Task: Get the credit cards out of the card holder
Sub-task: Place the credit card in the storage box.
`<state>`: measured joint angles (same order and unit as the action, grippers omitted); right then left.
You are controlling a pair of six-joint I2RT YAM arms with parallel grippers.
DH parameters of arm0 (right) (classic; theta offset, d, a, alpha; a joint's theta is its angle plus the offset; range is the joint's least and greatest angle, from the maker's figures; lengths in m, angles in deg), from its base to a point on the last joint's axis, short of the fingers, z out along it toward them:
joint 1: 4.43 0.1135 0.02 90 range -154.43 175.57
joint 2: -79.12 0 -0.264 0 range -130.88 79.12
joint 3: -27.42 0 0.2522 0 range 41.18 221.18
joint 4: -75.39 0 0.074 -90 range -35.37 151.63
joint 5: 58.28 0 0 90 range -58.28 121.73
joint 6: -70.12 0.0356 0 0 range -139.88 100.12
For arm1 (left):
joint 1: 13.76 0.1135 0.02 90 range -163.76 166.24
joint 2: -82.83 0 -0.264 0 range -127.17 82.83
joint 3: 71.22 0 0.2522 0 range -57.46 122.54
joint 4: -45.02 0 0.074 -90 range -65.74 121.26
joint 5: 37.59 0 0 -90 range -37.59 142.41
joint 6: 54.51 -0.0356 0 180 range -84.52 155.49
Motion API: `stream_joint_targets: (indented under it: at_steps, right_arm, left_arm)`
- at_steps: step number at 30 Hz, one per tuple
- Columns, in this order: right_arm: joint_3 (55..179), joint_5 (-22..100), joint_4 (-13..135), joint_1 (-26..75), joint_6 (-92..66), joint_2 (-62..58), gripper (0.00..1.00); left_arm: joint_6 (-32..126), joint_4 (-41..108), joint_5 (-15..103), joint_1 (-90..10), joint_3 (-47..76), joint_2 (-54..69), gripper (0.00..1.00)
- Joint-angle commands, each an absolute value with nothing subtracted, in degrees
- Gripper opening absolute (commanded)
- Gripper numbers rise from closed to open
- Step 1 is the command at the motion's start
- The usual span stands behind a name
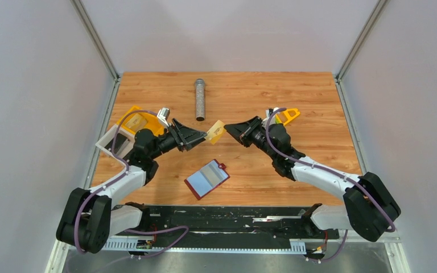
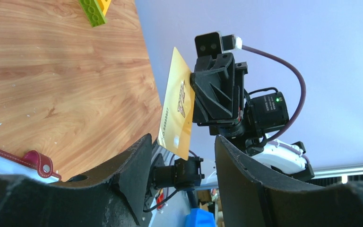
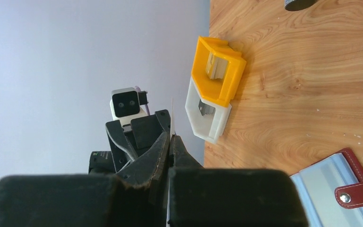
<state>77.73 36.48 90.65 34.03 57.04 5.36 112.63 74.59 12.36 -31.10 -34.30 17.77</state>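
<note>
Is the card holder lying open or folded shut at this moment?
Open: the card holder lies spread flat, its light blue-grey inner pockets facing up in the top view.

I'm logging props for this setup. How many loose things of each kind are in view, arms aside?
Cards: 1, the gold card, held by the right gripper
Holders: 1, the card holder
Trays: 2, the yellow tray and the white tray
Tubes: 1, the metal tube
Other: 1, the yellow-green piece
Total: 6; what sits inside the trays is too unclear to count.
</note>
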Motion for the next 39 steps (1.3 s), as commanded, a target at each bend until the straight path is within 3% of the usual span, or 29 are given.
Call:
stream_joint_targets:
  at_steps: [1, 4, 6, 11, 15, 23, 28, 29, 30, 31, 39]
  right_arm:
    - [77.15, 33.14, 97.32, 34.99, 60.83, 5.61, 0.00]
    - [76.88, 32.63, 97.57, 35.11, 61.39, 5.62, 0.00]
    - [76.87, 32.52, 97.21, 35.20, 61.56, 5.57, 0.00]
    - [76.35, 33.16, 96.87, 35.20, 62.03, 5.42, 0.02]
    - [76.53, 34.71, 95.72, 35.21, 60.73, 5.52, 0.11]
    - [74.65, 36.57, 92.24, 35.01, 54.46, 10.28, 0.44]
    - [72.53, 36.67, 88.83, 34.77, 50.99, 15.45, 0.65]
    - [72.72, 37.17, 87.31, 34.69, 49.91, 16.47, 0.71]
    - [73.52, 38.05, 82.94, 34.64, 45.96, 19.74, 0.91]
    - [73.74, 38.25, 81.39, 34.67, 44.38, 20.91, 0.98]
    - [74.30, 36.45, 71.46, 34.68, 34.29, 30.33, 1.00]
  left_arm:
    - [115.80, 82.47, 14.32, -31.63, -34.83, 16.32, 0.59]
    - [116.34, 83.25, 14.88, -31.86, -34.95, 15.97, 0.56]
    - [116.58, 83.35, 15.27, -31.82, -35.27, 16.01, 0.48]
    - [116.86, 83.55, 16.38, -31.84, -35.80, 16.08, 0.15]
    - [116.47, 83.40, 16.46, -31.86, -35.51, 15.94, 0.00]
    - [110.90, 75.14, 11.50, -28.38, -31.82, 17.07, 0.00]
    - [102.03, 59.67, 6.59, -22.37, -25.70, 19.11, 0.00]
    - [99.01, 54.69, 5.53, -21.67, -23.74, 19.50, 0.00]
    - [92.81, 47.75, 3.73, -18.71, -20.71, 19.84, 0.00]
    - [91.35, 42.66, 3.46, -17.17, -18.54, 19.93, 0.00]
    - [71.84, 13.40, 1.77, -5.00, -3.50, 15.82, 0.00]
